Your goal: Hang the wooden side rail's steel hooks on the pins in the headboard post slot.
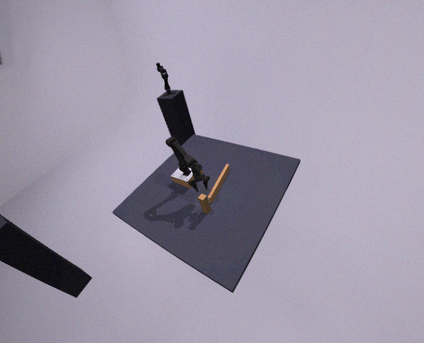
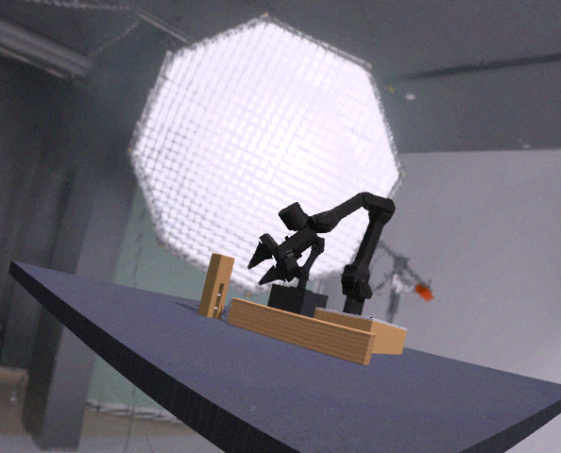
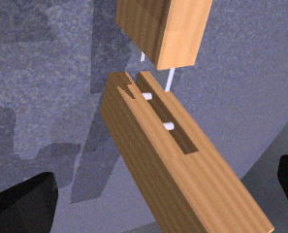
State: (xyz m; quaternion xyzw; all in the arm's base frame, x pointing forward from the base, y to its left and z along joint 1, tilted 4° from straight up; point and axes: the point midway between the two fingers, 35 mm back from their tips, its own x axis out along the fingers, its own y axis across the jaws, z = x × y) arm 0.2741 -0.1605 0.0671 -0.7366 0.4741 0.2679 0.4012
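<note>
The wooden headboard post (image 1: 204,204) (image 2: 215,285) (image 3: 189,182) stands upright on the dark table (image 1: 241,229) (image 2: 222,380). Its slot (image 3: 176,131) faces the rail and shows two pale pins. The wooden side rail (image 1: 218,181) (image 2: 300,330) (image 3: 166,7) lies flat on the table, its hooked end a small gap from the post. Two thin steel hooks (image 3: 171,80) stick out of that end toward the slot. My gripper (image 1: 201,185) (image 2: 260,273) (image 3: 173,178) is open and empty, hanging above the post and the rail's hooked end.
My arm stands on a wooden base block (image 1: 183,179) (image 2: 383,336) just beside the rail. A black pillar with another robot arm stands at the table's back corner. A second black pillar (image 1: 31,258) stands off the table at the left.
</note>
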